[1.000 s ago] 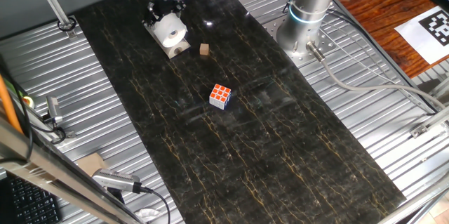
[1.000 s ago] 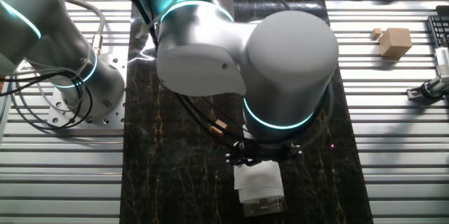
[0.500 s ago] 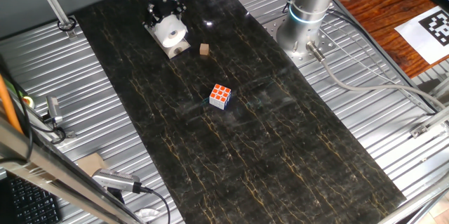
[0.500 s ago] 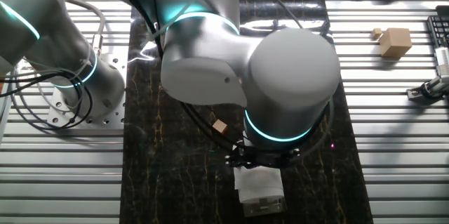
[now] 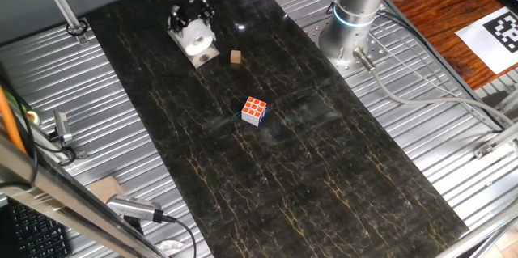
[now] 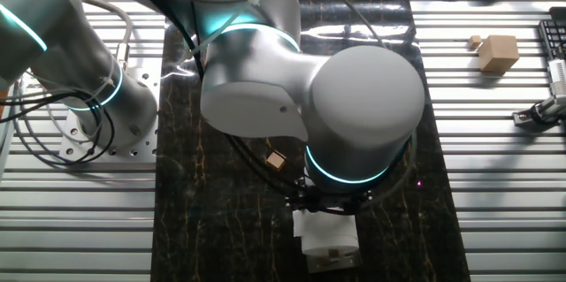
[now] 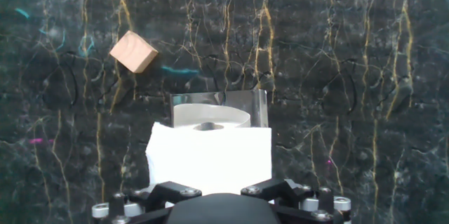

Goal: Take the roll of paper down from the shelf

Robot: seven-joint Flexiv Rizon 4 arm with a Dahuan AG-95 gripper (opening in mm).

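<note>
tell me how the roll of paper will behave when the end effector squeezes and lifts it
The roll of paper looks like soft tissue around a hollow core, so it will probably dent under a firm squeeze. It is likely light for its bulk. Being round, it may roll if released on its side on the dark tabletop.

White roll of paper [image 7: 209,155], gold-veined black table [image 5: 324,169]

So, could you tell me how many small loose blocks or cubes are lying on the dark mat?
2: a tan wooden block beside the paper roll, and an orange-and-white puzzle cube mid-mat. The arm may hide others.
</note>
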